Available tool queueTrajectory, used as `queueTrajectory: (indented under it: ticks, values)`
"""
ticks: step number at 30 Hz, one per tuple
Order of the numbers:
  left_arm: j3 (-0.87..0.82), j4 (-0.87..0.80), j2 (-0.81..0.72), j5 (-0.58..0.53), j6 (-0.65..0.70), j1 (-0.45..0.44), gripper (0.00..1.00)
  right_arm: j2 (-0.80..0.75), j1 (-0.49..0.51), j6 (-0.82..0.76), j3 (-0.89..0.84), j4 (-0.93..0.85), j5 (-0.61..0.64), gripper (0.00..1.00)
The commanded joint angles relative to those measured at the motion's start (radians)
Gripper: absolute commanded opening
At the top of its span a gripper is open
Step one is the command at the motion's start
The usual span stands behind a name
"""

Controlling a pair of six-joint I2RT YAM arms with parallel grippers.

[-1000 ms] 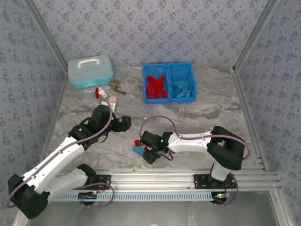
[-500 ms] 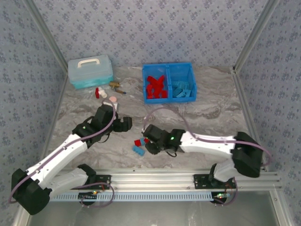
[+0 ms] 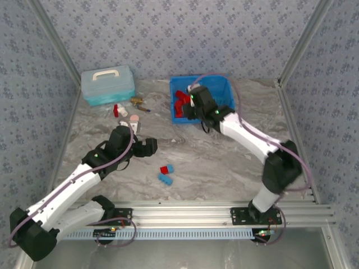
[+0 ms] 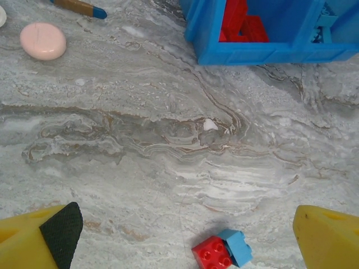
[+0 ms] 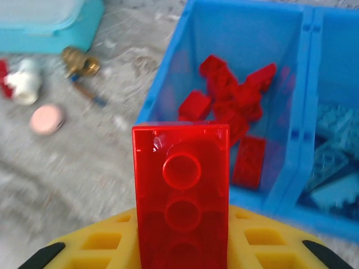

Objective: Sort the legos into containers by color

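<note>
Brick, red, long axis pointing toward bin.

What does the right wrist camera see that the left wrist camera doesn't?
Right wrist view's own: the held red brick, pinched in the right gripper, and the teal box.
Left wrist view's own: the open left gripper above a loose red brick touching a loose blue brick on the table.
Shared: the blue bin with a red pile inside, and the pink disc.
</note>
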Motion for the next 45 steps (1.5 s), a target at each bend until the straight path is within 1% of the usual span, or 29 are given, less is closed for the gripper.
queueTrajectory:
  ticks: [1,3,5,8,11,12,14,16,20,22,24,26,30,31,33,36,37,41,45]
  values:
    - [-0.032,0.041,-0.049,0.034,-0.029,-0.005,0.98,0.160,-0.059,-0.040,0.174,-0.079,-0.011,0.34]
    - [-0.045,0.069,-0.063,0.043,-0.020,-0.007,0.98,0.280,-0.082,-0.036,0.288,-0.107,-0.003,0.34]
    - [-0.059,0.104,-0.074,0.040,-0.008,-0.008,0.99,0.399,-0.102,-0.025,0.437,-0.162,-0.003,0.34]
    - [-0.087,0.138,-0.080,0.033,0.017,-0.007,0.99,0.515,-0.112,-0.010,0.596,-0.229,-0.020,0.36]
    - [-0.125,0.150,-0.090,0.027,0.019,-0.007,0.99,0.589,-0.108,0.006,0.697,-0.255,-0.031,0.38]
    - [-0.135,0.149,-0.095,0.027,0.017,-0.008,0.99,0.609,-0.105,0.015,0.726,-0.289,-0.029,0.39]
    - [-0.146,0.143,-0.106,0.030,0.016,-0.007,0.99,0.626,-0.103,0.028,0.749,-0.297,-0.034,0.44]
    - [-0.147,0.130,-0.117,0.032,0.016,-0.007,0.99,0.624,-0.100,0.039,0.751,-0.293,-0.037,0.54]
    - [-0.153,0.120,-0.134,0.047,0.003,-0.007,0.99,0.598,-0.089,0.029,0.760,-0.302,-0.033,0.59]
    - [-0.155,0.117,-0.129,0.063,-0.021,-0.008,0.99,0.565,-0.086,0.025,0.755,-0.306,-0.040,0.59]
    - [-0.157,0.120,-0.117,0.093,-0.057,-0.012,0.99,0.501,-0.081,0.017,0.720,-0.292,-0.054,0.59]
    - [-0.157,0.137,-0.100,0.104,-0.086,-0.038,0.99,0.405,-0.072,0.010,0.635,-0.228,-0.067,0.59]
    - [-0.105,0.090,-0.002,-0.022,-0.176,-0.129,0.99,0.179,-0.046,0.011,0.396,-0.107,-0.067,0.63]
    - [-0.086,0.076,0.032,-0.041,-0.199,-0.146,0.96,0.135,-0.039,0.014,0.347,-0.089,-0.057,0.65]
    - [-0.033,0.040,0.130,-0.050,-0.248,-0.179,0.88,0.038,-0.030,0.022,0.240,-0.053,-0.043,0.69]
    - [0.050,-0.035,0.275,-0.050,-0.328,-0.232,0.71,-0.062,-0.030,0.037,0.108,-0.015,-0.007,0.72]
    - [0.074,-0.053,0.313,-0.058,-0.345,-0.252,0.67,-0.083,-0.032,0.041,0.079,-0.007,0.006,0.73]
    - [0.171,-0.120,0.457,-0.126,-0.397,-0.316,0.60,-0.135,-0.054,0.074,-0.006,-0.010,0.015,0.77]
    - [0.253,-0.202,0.579,-0.162,-0.431,-0.330,0.55,-0.184,-0.062,0.085,-0.064,-0.011,0.018,0.83]
